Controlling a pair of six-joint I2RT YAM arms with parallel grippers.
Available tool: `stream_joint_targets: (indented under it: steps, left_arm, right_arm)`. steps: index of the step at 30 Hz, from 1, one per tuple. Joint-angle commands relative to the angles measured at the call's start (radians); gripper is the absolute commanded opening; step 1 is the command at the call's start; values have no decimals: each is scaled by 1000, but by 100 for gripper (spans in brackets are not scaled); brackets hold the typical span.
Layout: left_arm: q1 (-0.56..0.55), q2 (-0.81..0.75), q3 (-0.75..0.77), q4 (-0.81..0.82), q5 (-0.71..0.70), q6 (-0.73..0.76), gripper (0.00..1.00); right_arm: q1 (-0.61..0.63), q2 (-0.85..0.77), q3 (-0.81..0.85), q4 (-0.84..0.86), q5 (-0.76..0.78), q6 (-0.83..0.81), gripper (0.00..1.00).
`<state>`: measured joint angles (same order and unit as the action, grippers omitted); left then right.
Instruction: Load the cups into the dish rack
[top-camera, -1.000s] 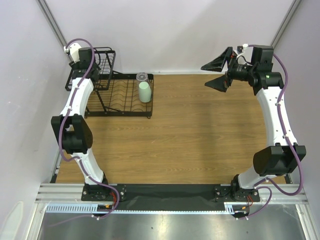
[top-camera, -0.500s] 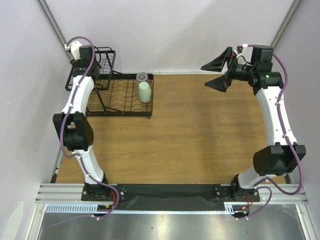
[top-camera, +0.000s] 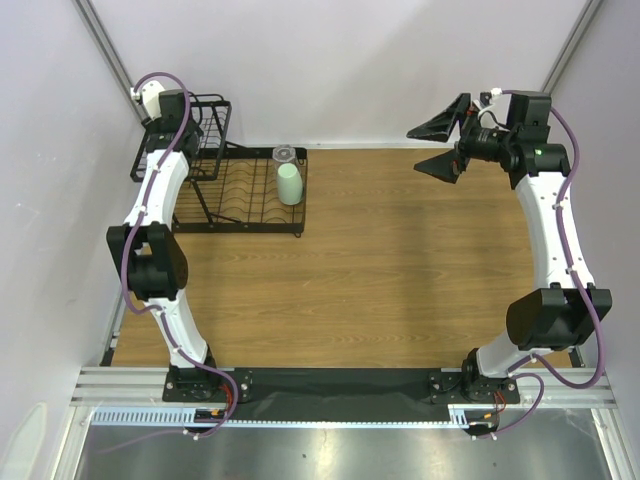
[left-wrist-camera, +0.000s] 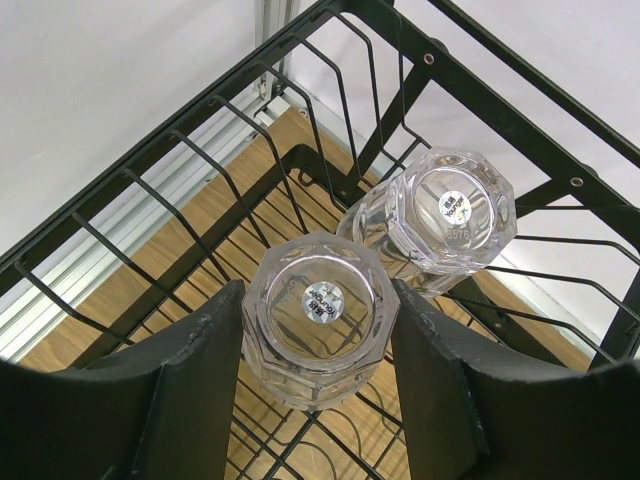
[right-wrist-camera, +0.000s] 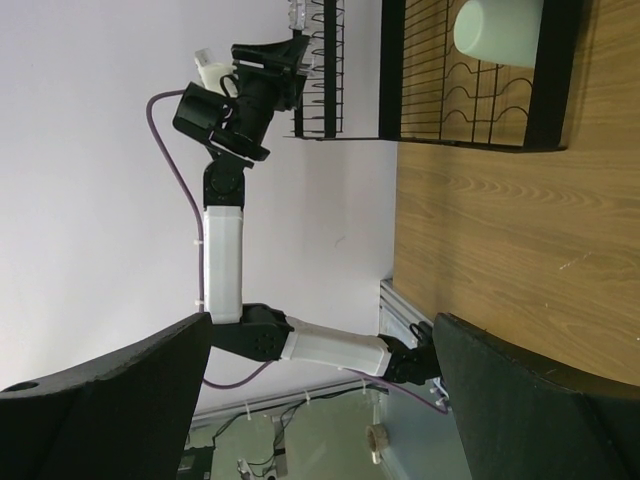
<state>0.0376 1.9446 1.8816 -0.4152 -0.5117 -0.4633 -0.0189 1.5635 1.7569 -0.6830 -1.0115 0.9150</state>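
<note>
Count of items. One rack (top-camera: 240, 190) at 10 o'clock on one table (top-camera: 400, 280). Two arms: a left arm (top-camera: 150, 215) and a right arm (top-camera: 553, 225). Four cups in all. Top view: one mint cup (top-camera: 289, 184) on the tray, with one clear cup (top-camera: 284, 154) at its 12 o'clock. Left wrist view: two more clear cups in the basket, a near one (left-wrist-camera: 320, 318) and a far one (left-wrist-camera: 450, 208) at its 1 o'clock.
</note>
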Motion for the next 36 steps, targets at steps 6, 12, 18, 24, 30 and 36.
stream_joint_targets:
  steps: [6,12,18,24,30,36]
  left_arm:
    - [7,-12,-4,-34,4,6,67]
    - [7,-62,-88,32,18,17,73]
    - [8,-101,-122,58,15,23,78]
    - [10,-128,-116,75,33,28,79]
    - [10,-160,-105,76,59,8,80]
    - [10,-291,-222,171,143,-17,81]
  right_arm:
    - [2,1,24,14,-24,-2,100]
    - [4,-2,23,14,-22,-2,100]
    - [8,0,24,16,-24,-2,100]
    - [13,-2,24,19,-24,-1,100]
    - [14,-5,21,22,-19,-1,100]
    - [13,-5,23,-10,10,-21,100]
